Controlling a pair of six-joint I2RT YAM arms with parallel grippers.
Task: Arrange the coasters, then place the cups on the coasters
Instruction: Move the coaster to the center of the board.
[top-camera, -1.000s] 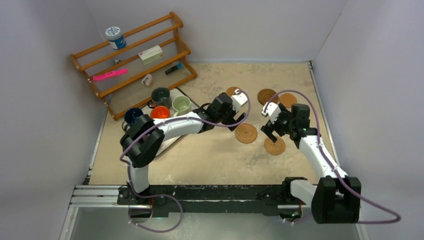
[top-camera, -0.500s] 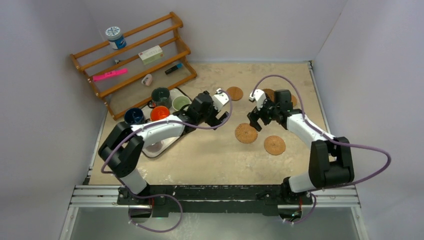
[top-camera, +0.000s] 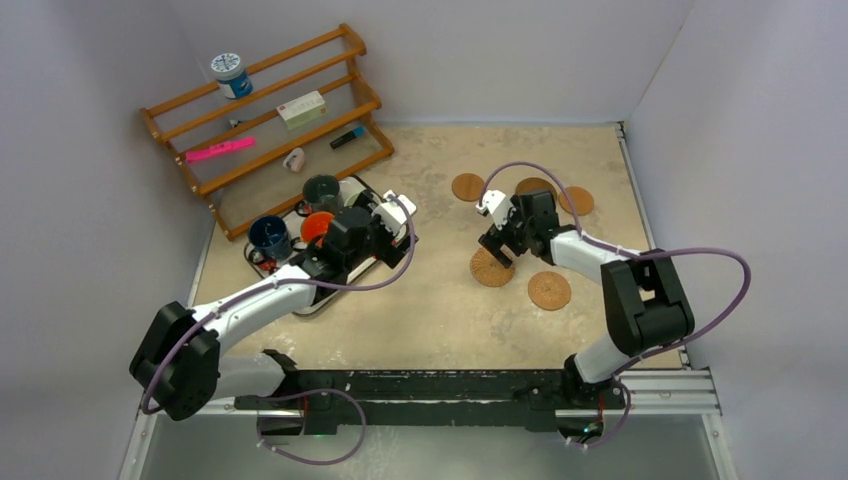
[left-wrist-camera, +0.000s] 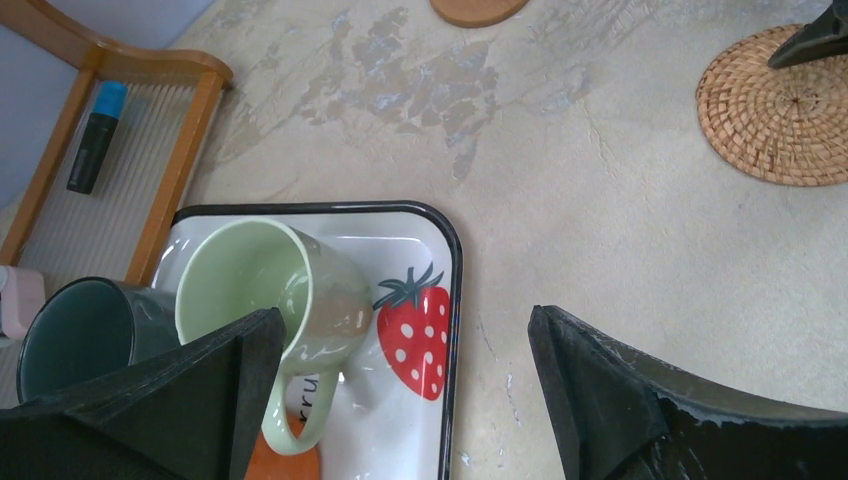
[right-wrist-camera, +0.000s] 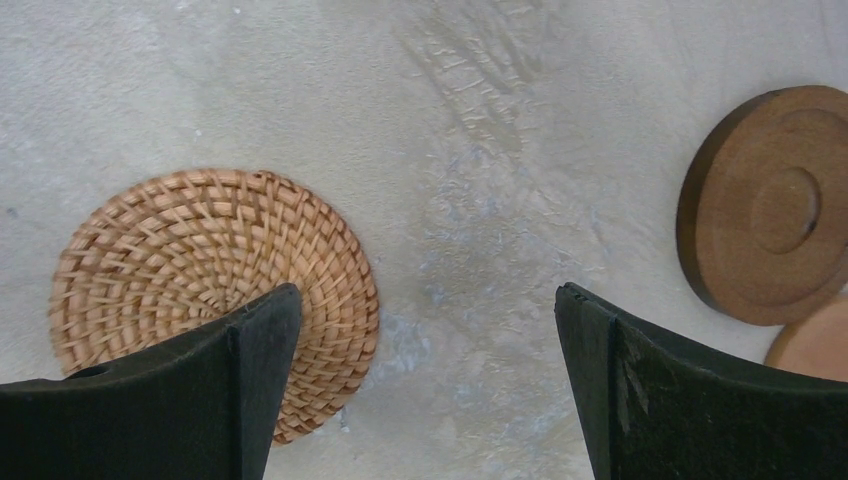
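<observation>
Both released: left claw (left-wrist-camera: 402, 330) near green cup (left-wrist-camera: 270, 280), right claw (right-wrist-camera: 428, 300) over wicker coaster (right-wrist-camera: 200, 250).

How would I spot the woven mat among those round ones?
Start at the sandy table's right half. The woven coaster lies just beneath the right gripper. Its pale spiral basket weave sets it apart from the smooth brown discs nearby.

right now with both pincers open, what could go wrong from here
The left pincer hangs over the pale green cup, which stands close beside the dark cup on the tray; closing there could knock the neighbour or drag the tray. One finger of the right pincer sits over the edge of the wicker coaster; coming down, it may shove the flat disc instead of gripping it.
</observation>
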